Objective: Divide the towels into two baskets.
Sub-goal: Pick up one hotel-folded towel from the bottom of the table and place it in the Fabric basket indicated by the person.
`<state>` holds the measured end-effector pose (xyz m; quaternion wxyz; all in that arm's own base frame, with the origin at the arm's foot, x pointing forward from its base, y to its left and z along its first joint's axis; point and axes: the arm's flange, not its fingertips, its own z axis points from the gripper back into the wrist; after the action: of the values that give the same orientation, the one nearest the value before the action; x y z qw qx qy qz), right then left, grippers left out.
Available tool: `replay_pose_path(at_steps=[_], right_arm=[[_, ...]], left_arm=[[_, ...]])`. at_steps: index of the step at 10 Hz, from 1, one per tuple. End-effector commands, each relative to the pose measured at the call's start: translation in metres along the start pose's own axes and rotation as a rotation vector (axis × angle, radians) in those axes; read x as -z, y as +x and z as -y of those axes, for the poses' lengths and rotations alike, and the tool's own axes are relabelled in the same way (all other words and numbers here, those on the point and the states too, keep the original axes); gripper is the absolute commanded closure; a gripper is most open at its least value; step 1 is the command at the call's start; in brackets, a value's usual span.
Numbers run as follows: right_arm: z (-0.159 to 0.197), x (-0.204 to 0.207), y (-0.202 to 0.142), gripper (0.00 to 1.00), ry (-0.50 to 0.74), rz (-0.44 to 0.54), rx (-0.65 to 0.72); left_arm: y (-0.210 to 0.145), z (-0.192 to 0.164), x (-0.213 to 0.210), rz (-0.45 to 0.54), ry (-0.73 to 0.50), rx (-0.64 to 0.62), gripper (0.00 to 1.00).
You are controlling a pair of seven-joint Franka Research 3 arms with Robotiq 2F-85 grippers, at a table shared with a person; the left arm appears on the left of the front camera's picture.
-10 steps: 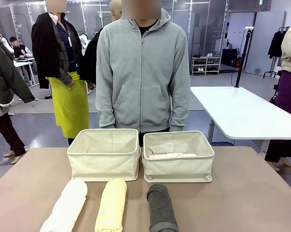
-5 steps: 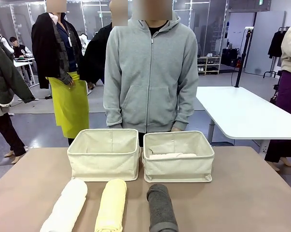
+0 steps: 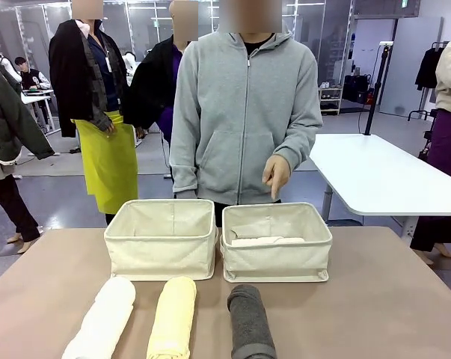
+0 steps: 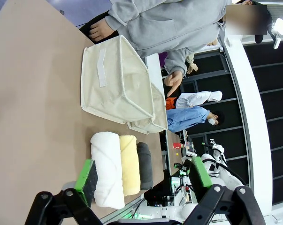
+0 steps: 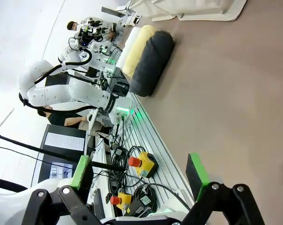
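L hand (image 4: 142, 171) & R hand (image 5: 138, 171) are both hanging released, gripping nothing. White towel (image 3: 105, 318), yellow towel (image 3: 173, 318) & grey towel (image 3: 250, 321) are lying side by side on the surface (image 3: 390, 299), just in front of L basket (image 3: 161, 254) & R basket (image 3: 277, 262). A pale towel (image 3: 259, 241) is lying in R basket. Person's hand (image 3: 276, 173) is pointing down above it.

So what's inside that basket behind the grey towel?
A pale rolled towel lies inside the basket behind the grey towel; just its top shows above the front wall. The basket's floor and anything lower down are hidden by that wall.
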<state>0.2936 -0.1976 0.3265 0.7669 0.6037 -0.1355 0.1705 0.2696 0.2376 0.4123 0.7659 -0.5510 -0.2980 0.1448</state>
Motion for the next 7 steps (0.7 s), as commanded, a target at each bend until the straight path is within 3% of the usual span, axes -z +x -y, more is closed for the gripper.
replay_pose_path(at_steps=[1,7], right_arm=[[-0.0026,0.0004,0.0031,0.0,-0.003,-0.008,0.017],[-0.0026,0.0004,0.0031,0.0,-0.003,-0.008,0.017]], left_arm=[[0.0001,-0.0001,-0.0028,0.007,-0.022,0.011,0.0],[0.0001,-0.0001,-0.0028,0.007,-0.022,0.011,0.0]])
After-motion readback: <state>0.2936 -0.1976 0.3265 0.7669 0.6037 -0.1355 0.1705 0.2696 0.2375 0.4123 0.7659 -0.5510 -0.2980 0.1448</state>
